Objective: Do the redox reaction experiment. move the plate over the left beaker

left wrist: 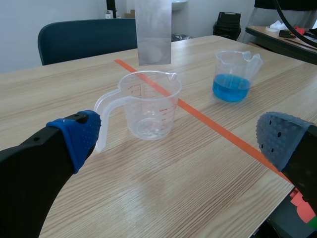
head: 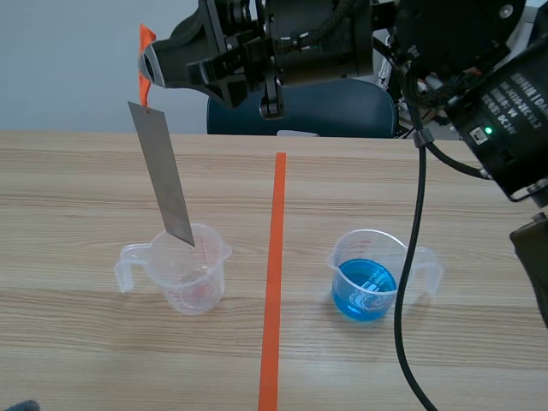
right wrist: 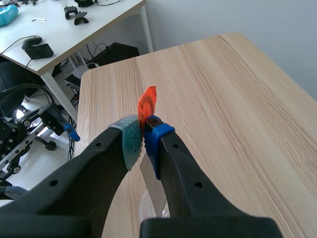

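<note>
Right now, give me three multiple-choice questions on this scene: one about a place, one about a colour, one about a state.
1. The liquid in the right beaker is: A) red B) blue C) yellow
2. The metal plate hangs: A) over the left beaker B) over the right beaker C) behind both beakers
3. The left gripper's fingers are: A) shut on the metal plate B) shut on nothing C) open

Answers:
1 B, blue shows through the clear wall.
2 A, its lower end is just above that beaker's rim.
3 C, the pads stand far apart, gripping nothing.
</note>
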`<action>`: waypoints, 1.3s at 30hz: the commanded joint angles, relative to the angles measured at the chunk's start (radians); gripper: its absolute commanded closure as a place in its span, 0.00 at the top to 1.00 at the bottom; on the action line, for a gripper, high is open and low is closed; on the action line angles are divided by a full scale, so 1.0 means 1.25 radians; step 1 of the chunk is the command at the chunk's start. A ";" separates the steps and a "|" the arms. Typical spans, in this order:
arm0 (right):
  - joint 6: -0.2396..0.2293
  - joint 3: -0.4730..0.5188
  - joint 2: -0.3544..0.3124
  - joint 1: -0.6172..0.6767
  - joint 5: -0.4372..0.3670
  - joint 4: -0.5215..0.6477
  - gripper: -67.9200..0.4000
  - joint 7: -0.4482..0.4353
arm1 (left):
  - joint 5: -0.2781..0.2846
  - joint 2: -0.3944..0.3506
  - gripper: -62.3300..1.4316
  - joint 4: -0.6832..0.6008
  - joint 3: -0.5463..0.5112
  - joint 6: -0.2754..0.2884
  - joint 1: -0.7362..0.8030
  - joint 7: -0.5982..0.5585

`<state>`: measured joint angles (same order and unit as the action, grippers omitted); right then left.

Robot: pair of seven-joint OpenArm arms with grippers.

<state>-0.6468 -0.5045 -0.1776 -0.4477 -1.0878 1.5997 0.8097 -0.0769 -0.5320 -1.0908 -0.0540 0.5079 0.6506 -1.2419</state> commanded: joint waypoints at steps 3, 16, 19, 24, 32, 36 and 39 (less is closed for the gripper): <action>0.000 0.005 0.002 -0.009 -0.009 0.012 0.01 -0.011 | 0.011 0.002 1.00 -0.012 -0.004 -0.001 0.002 -0.011; 0.000 0.005 0.002 -0.009 -0.009 0.012 0.01 -0.011 | 0.011 0.002 1.00 -0.012 -0.004 -0.001 0.002 -0.014; 0.000 0.005 0.002 -0.009 -0.009 0.012 0.01 -0.011 | 0.011 0.002 1.00 -0.012 -0.004 -0.001 0.002 -0.014; 0.000 0.005 0.002 -0.009 -0.009 0.012 0.01 -0.011 | 0.011 0.002 1.00 -0.012 -0.004 -0.001 0.002 -0.014; 0.000 0.005 0.002 -0.009 -0.009 0.012 0.01 -0.011 | 0.011 0.002 1.00 -0.012 -0.004 -0.001 0.002 -0.014; 0.000 0.005 0.002 -0.009 -0.009 0.012 0.01 -0.012 | 0.011 0.002 1.00 -0.012 -0.004 -0.010 0.002 -0.014; 0.000 0.005 0.002 -0.009 -0.009 0.012 0.01 -0.012 | 0.011 0.002 1.00 -0.012 -0.004 -0.014 0.002 -0.014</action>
<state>-0.6468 -0.5045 -0.1776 -0.4477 -1.0878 1.5997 0.8097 -0.0769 -0.5320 -1.0908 -0.0540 0.4969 0.6506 -1.2427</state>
